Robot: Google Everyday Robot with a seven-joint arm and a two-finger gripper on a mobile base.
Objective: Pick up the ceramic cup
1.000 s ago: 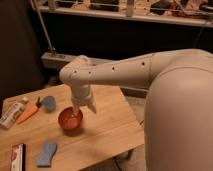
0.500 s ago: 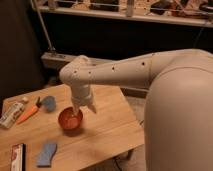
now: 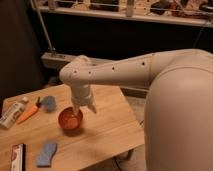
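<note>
Wooden table (image 3: pixel 112 127). Far left: pale bottle (image 3: pixel 11 113) lying flat, orange carrot (image 3: pixel 29 113) beside it. Centre: red bowl (image 3: pixel 70 124), upright on the table. Gripper (image 3: pixel 83 107) at its right rim, fingers spread, gripping nothing.

The gripper (image 3: pixel 83 107) hangs at the far right rim of the red bowl (image 3: pixel 70 120) and covers part of that rim; contact cannot be told. The white bottle (image 3: pixel 12 112) at the table's (image 3: pixel 105 130) left end is clipped by the left edge, its label unreadable. The orange thing (image 3: pixel 30 112) beside it is a carrot. The flat packet (image 3: pixel 18 156) near left runs off the bottom. The robot's body (image 3: pixel 180 115) is cut off right and below.
</note>
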